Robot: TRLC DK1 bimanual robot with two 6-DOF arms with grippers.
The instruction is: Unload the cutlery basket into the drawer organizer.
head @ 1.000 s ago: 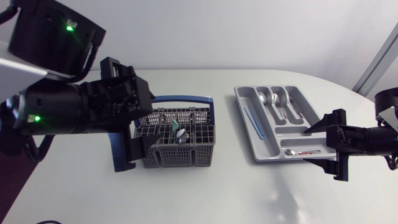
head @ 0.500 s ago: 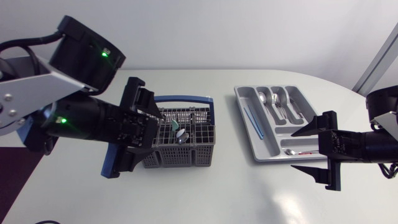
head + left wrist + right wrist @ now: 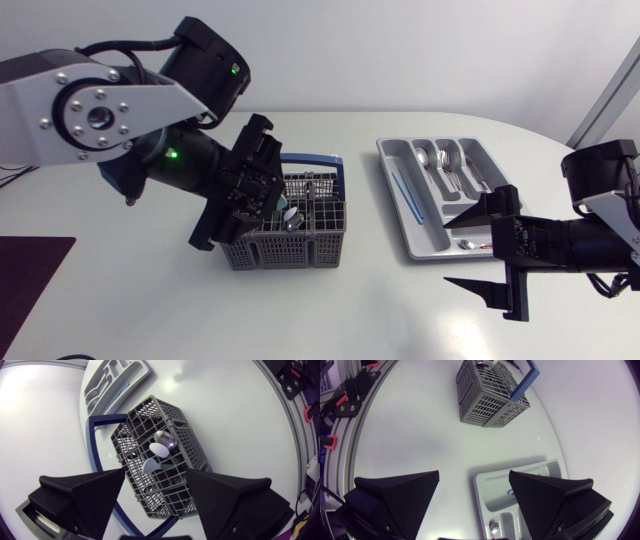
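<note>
The grey cutlery basket [image 3: 292,238] with a blue handle [image 3: 312,158] stands left of the table's middle. Spoon bowls [image 3: 160,450] stick up from its compartments. My left gripper [image 3: 240,195] hangs over the basket's left side, open, looking down into the basket [image 3: 165,467] with its fingers [image 3: 85,495] apart and nothing between them. The grey drawer organizer [image 3: 402,152] lies to the right, holding spoons [image 3: 442,160], a blue piece [image 3: 406,195] and a red-handled piece [image 3: 482,245]. My right gripper [image 3: 478,250] is open at the organizer's near right corner, holding nothing.
The right wrist view looks across the bare tabletop to the basket [image 3: 490,395] and takes in the organizer's end [image 3: 520,485] ahead of its fingers [image 3: 395,495]. A table-edge rail [image 3: 345,415] runs along one side.
My left arm has swung down and to the right, bringing its gripper from beside the basket to over it. My right gripper has drawn left and toward the table's front.
</note>
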